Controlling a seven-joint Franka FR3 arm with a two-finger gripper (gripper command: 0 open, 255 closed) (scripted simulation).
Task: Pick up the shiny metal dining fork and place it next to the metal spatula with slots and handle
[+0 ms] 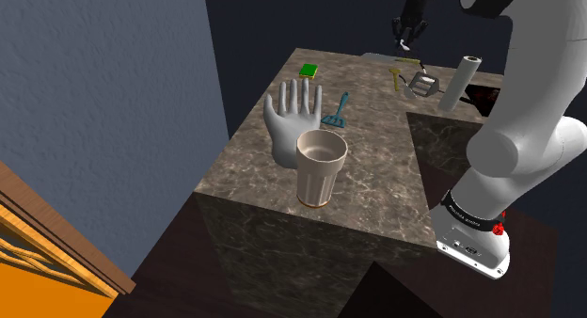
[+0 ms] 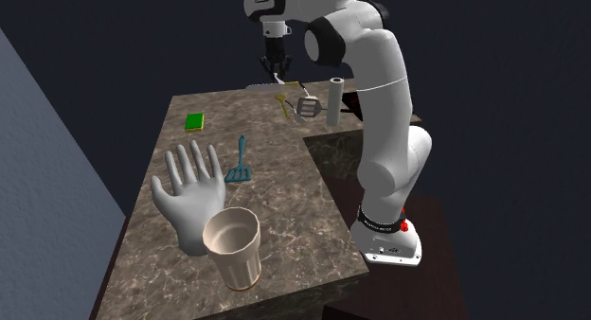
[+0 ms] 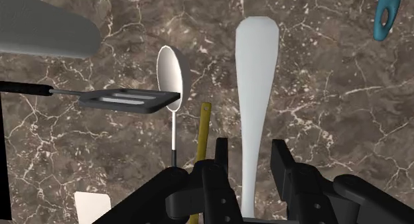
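Hand [image 3: 252,148] is gripping the fork [image 3: 256,90], with the two black fingers [image 3: 221,156] sitting narrowly apart on either side of the thin part of its pale, shiny handle, so it's pretty much clamped on it. In the wrist view the fork is pointing straight away from the hand, and its wide rounded end is sticking out over the brown marble tabletop [image 1: 376,175]. In the shoulder view the hand is hanging above the far end of the tabletop, and a pale sliver of fork is poking out under the fingertips, so it's looking lifted off the surface rather than lying on it. Right beside the fork a yellow-handled utensil [image 3: 204,130] is lying, running roughly the same way. Just past that a spoon [image 3: 169,70] is resting on the marble. The slotted spatula [image 3: 126,100] is sitting with its dark blade overlapping the edge of the spoon's bowl, and its black handle is running off sideways. So the fork is hovering close to the spatula, with the spoon and the yellow thing between them. A pale grey cylinder [image 1: 459,84] is standing upright near the spatula. Further along the tabletop a teal utensil [image 1: 337,112] is lying flat, and a green sponge [image 1: 309,71] is sitting near the far edge. Closer to the camera in the shoulder view a grey hand-shaped model [image 1: 293,123] is standing with its fingers up, and a beige cup [image 1: 320,166] is standing right in front of it. Robot's white arm [image 2: 379,72] is arching up from its base and over to that far corner.
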